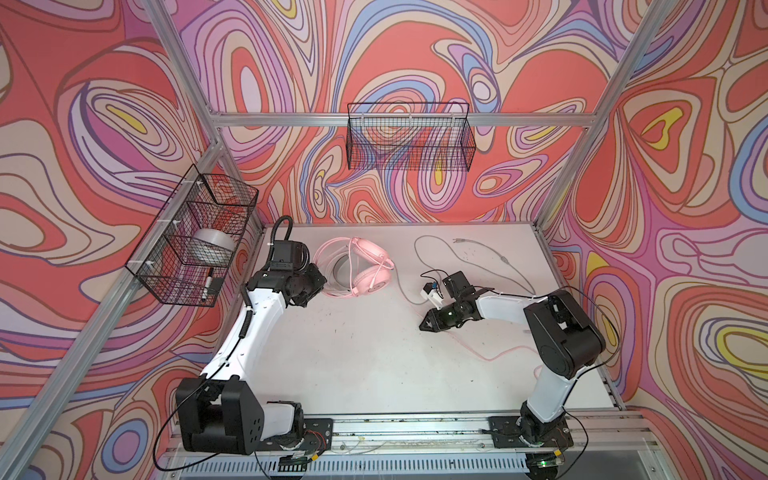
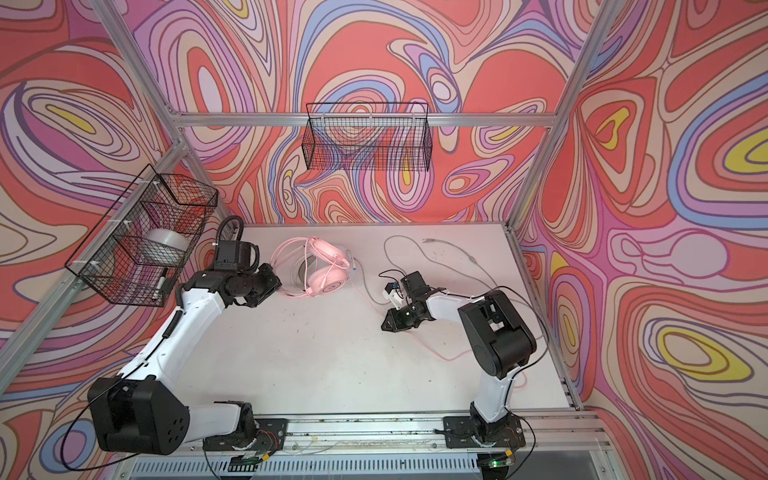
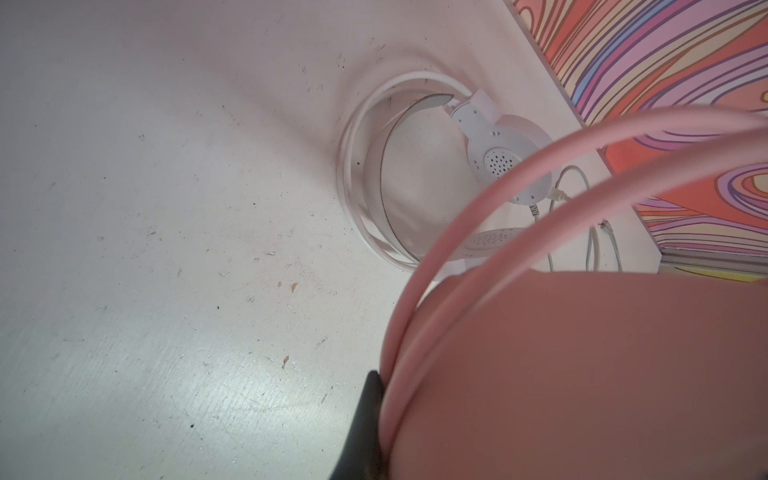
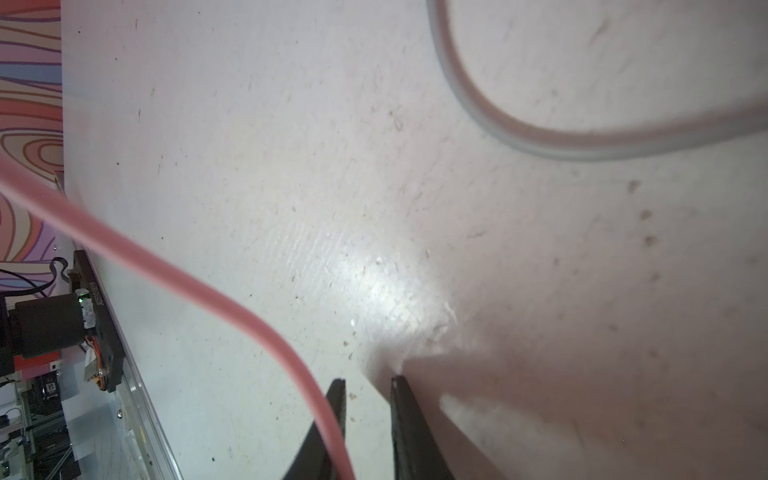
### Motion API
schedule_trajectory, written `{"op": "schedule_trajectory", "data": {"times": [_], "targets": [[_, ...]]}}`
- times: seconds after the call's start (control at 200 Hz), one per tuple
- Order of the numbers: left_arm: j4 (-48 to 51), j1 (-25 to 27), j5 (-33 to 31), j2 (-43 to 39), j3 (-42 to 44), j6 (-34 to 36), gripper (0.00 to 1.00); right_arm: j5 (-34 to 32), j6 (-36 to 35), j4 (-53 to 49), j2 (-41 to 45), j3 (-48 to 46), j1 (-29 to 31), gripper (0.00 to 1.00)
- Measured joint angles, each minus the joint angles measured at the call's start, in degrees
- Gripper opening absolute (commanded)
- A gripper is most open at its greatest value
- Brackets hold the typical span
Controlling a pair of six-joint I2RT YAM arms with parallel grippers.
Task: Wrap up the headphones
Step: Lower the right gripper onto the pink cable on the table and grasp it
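Two headsets are gathered at the back of the surface (image 1: 353,365), left of centre. The pink headset (image 1: 374,280) is held up above the white headset (image 3: 496,153). Little more than a pale curve of the white one is seen in both top views (its perforated ear cups and band are shown plainly in the left wrist view).

The left gripper (image 1: 318,286) is set against the thin band rails on the left side of the pink headset. Its jaws are clamped on those rails, which are pressed along the one dark finger (image 3: 368,415) seen in the left wrist view. The other finger is hidden behind a blurred pink mass.

The pink cable (image 4: 187,280) is stretched from the pink headset across the surface toward the base of the right arm. On the way it is run past the right gripper (image 1: 424,326), which is held low over the surface, right of centre. Its jaws are parted by a narrow gap, and bare surface is seen between the tips. In the right wrist view the pink cable is seen crossing one finger, and nothing is pinched at the tips.

The grey-white cable (image 4: 561,143) is left in loose loops on the back right of the surface.
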State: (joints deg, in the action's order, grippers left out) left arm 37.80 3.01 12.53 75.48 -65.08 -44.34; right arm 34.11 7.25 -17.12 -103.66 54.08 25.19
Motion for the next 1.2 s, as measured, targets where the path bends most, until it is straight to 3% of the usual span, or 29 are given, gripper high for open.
{"op": "schedule_trajectory", "data": {"times": [0.651, 0.907, 1.202], "targets": [[-0.5, -0.1, -2.4, 0.0, 0.1, -1.3, 0.0, -2.6, 0.8, -3.7, 5.3, -1.5, 0.4, 0.24], [-0.5, -0.1, -2.8, 0.0, 0.1, -1.3, 0.0, -4.6, 0.7, -5.7, 6.7, -1.7, 0.4, 0.31], [-0.5, -0.1, -3.3, 0.0, 0.3, -1.3, 0.0, -5.3, 0.8, -6.0, 8.4, -1.9, 0.4, 0.26]]}}
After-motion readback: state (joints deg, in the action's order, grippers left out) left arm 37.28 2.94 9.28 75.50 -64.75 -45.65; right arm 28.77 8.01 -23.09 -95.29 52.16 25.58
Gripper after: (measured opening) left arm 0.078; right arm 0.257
